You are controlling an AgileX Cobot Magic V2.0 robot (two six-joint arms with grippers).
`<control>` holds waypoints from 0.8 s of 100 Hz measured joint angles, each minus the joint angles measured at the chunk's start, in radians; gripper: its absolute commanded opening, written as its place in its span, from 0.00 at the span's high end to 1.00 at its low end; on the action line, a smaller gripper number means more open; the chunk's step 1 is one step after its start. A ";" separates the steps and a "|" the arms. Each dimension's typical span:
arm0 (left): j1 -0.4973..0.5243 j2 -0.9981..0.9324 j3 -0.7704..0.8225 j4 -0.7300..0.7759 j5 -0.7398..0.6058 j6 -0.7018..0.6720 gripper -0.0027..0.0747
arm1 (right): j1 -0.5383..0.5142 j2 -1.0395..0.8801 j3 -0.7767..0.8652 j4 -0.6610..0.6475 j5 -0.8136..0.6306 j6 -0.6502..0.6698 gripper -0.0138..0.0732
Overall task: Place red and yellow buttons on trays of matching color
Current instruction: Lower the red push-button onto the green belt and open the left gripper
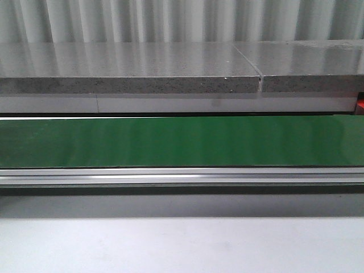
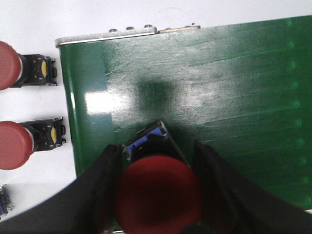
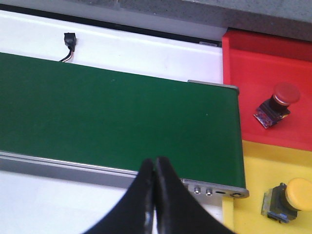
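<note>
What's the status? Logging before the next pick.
Left gripper shut on red button over green belt. Right gripper shut, empty. Red tray and yellow tray each hold one matching button.

A green belt is running between a speckled grey slab and a pale bench. Black fingers of the left claw are flanking a red-capped button showing blue at its base. A red button is lying on the red tray, a yellow-capped button on the yellow tray. The right claw is showing black.
</note>
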 measured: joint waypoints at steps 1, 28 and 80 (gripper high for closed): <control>0.000 0.001 0.000 0.002 0.000 0.000 0.99 | 0.000 0.000 0.000 0.000 0.000 0.000 0.92; 0.000 0.041 -0.004 0.022 0.002 0.000 0.99 | 0.000 0.000 0.000 0.000 0.000 0.000 0.92; -0.006 0.053 -0.007 -0.019 0.029 0.000 0.15 | 0.000 0.000 0.000 0.000 0.000 0.000 0.92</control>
